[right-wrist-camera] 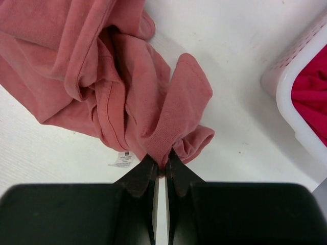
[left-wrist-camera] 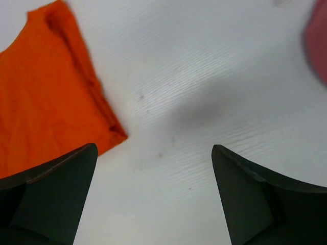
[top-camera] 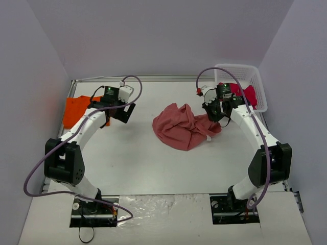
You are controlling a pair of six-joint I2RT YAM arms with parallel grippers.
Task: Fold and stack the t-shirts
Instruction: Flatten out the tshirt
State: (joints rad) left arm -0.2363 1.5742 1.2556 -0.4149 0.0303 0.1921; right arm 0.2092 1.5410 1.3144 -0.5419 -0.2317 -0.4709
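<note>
The brick-red t-shirt (top-camera: 183,126) lies crumpled at the middle of the table, also in the right wrist view (right-wrist-camera: 107,76). My right gripper (top-camera: 218,116) (right-wrist-camera: 163,164) is shut on its ribbed edge at its right side. The orange t-shirt (top-camera: 77,110) lies flat at the far left; its corner shows in the left wrist view (left-wrist-camera: 46,97). My left gripper (top-camera: 121,113) (left-wrist-camera: 154,176) is open and empty over bare table just right of it. The crimson-pink t-shirt (top-camera: 244,93) (right-wrist-camera: 311,97) lies in the basket.
A white plastic basket (top-camera: 250,75) stands at the back right corner, its rim showing in the right wrist view (right-wrist-camera: 288,87). A white label (right-wrist-camera: 121,159) hangs from the brick-red shirt. Grey walls close in the table on three sides.
</note>
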